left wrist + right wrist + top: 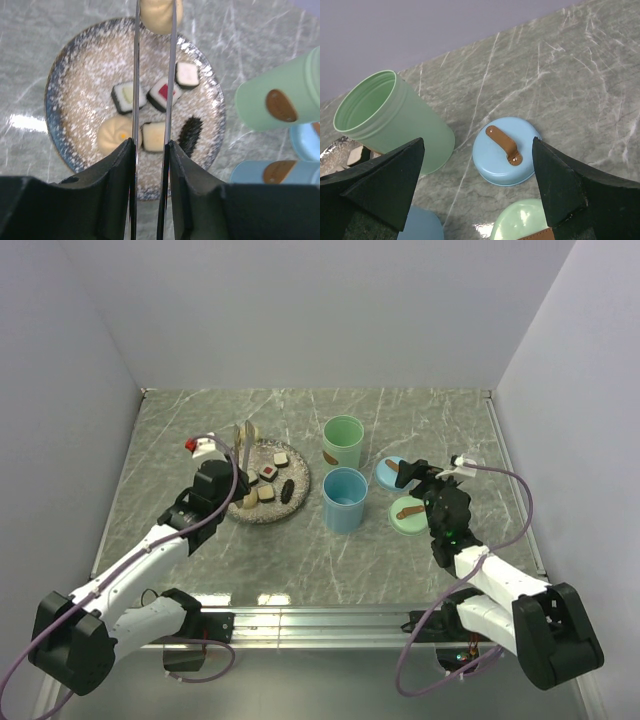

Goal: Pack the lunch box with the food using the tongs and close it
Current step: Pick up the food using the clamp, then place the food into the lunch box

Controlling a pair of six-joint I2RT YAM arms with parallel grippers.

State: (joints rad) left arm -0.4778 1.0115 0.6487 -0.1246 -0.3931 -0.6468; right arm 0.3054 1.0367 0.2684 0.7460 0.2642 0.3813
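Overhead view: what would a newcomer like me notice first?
Probably the speckled plate of bite-sized food, left of centre, where the left gripper clamps silver tongs with a beige ball between their tips. Right of it stand a green tub and a blue tub; the right gripper hangs open over the blue lid.

- The left arm (140,565) reaches forward from its base and angles inward, with the elbow low and the wrist raised.
- The left tool (151,145) points down and ahead. Its two dark fingers (117,175) stand close together, each pressing from outside on one arm of the tongs (136,75). The tongs run straight out ahead of the tool.
- The right arm (495,585) rises from its base, folds at the elbow and leans forward and inward.
- The right tool (477,150) points almost level with its jaws spread wide. Its fingers (385,185) sit far apart at either side of the wrist view.
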